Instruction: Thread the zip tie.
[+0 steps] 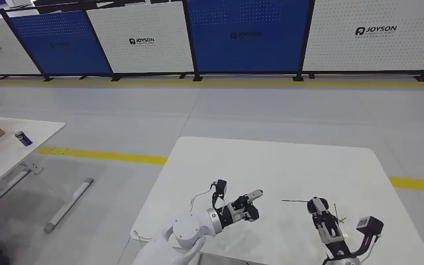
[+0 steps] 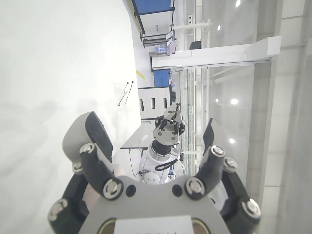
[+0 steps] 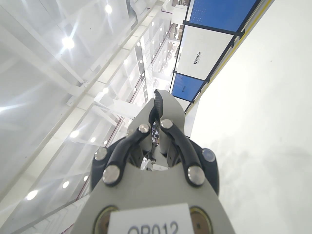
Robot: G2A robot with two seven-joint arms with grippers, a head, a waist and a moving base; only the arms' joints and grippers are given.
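My right gripper hovers over the right front part of the white table, shut on a thin black zip tie. The tie sticks out sideways toward the left arm. In the right wrist view the right gripper has its jaws pressed together. My left gripper is near the table's front middle, a short way from the tie's free end, open and holding nothing. The left wrist view shows the left gripper spread wide, with the right gripper farther off facing it.
A few loose black zip ties lie on the table just beside the right arm, and the same loose zip ties lie near the table edge. A second white table carrying a small blue can stands far left.
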